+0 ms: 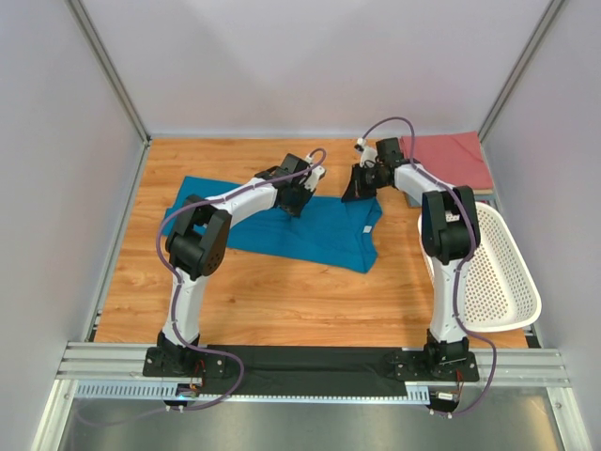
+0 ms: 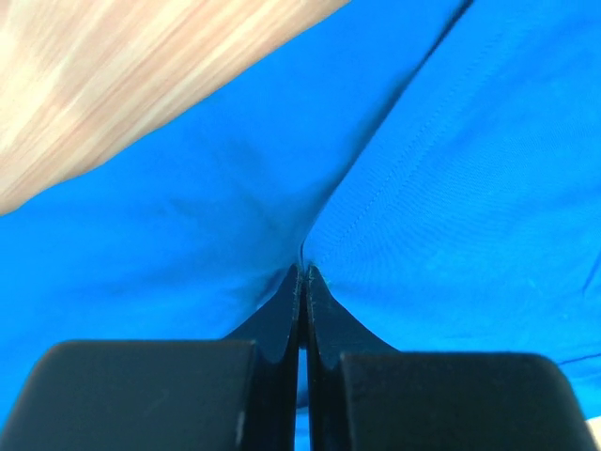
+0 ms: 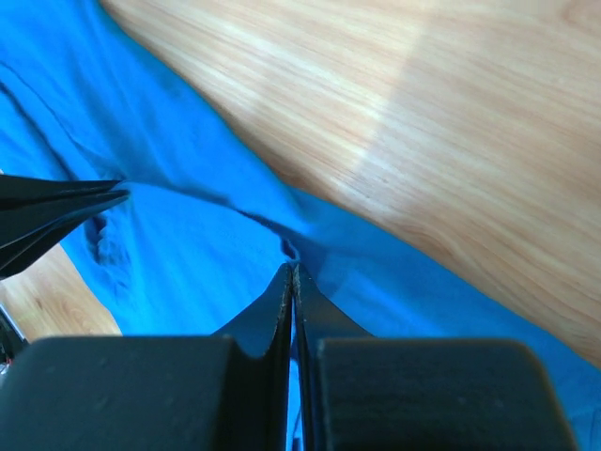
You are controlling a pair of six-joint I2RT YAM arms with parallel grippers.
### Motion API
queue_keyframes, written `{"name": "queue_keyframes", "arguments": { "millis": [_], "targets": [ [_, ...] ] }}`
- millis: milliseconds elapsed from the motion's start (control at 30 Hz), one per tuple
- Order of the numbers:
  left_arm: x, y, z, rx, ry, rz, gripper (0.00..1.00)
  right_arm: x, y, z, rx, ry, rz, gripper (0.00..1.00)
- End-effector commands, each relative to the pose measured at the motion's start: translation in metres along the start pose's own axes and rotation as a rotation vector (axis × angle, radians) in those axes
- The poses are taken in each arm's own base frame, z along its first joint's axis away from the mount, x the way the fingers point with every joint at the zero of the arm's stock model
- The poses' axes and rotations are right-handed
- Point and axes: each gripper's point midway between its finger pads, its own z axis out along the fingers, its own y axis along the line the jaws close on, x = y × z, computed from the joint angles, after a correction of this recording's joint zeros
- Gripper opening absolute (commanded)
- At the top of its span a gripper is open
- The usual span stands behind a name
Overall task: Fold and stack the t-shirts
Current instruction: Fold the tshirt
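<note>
A teal-blue t-shirt [image 1: 282,233] lies spread on the wooden table, partly folded. My left gripper [image 1: 299,194] is in from its far edge, shut on a pinch of the teal cloth [image 2: 303,271]. My right gripper [image 1: 362,186] is at the shirt's far right corner, shut on a fold of the same shirt [image 3: 292,271]. The shirt fills the left wrist view [image 2: 451,188] and lies under the jaws in the right wrist view [image 3: 188,254]. A salmon-red t-shirt [image 1: 449,160] lies folded at the back right. A grey-blue shirt lies under it.
A white perforated basket [image 1: 498,272] stands at the right edge, beside the right arm. Walls close in the back and both sides. The left gripper's dark fingers [image 3: 56,209] show at the left of the right wrist view. Bare wood [image 1: 282,301] lies in front of the shirt.
</note>
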Motion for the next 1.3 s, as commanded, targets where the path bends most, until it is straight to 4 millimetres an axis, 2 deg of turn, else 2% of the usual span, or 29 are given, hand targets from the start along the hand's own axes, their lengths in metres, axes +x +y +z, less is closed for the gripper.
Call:
{"name": "queue_keyframes", "arguments": {
  "millis": [0, 400, 833, 1100, 1267],
  "targets": [
    [-0.033, 0.015, -0.027, -0.072, -0.087, -0.050, 0.00, -0.034, 0.029, -0.020, -0.055, -0.107, -0.135, 0.00],
    [-0.019, 0.010, -0.019, -0.067, -0.042, -0.183, 0.00, -0.054, 0.057, -0.019, -0.093, -0.156, -0.289, 0.00],
    [-0.011, 0.015, -0.016, -0.111, -0.032, -0.230, 0.00, -0.064, 0.064, -0.007, -0.167, -0.168, -0.473, 0.00],
    [-0.004, 0.017, -0.015, -0.131, -0.025, -0.253, 0.00, -0.056, 0.051, 0.007, -0.156, -0.121, -0.483, 0.00],
    [-0.007, 0.029, -0.024, -0.211, -0.037, -0.310, 0.00, -0.050, 0.040, 0.013, -0.127, -0.090, -0.440, 0.00]
  ]
}}
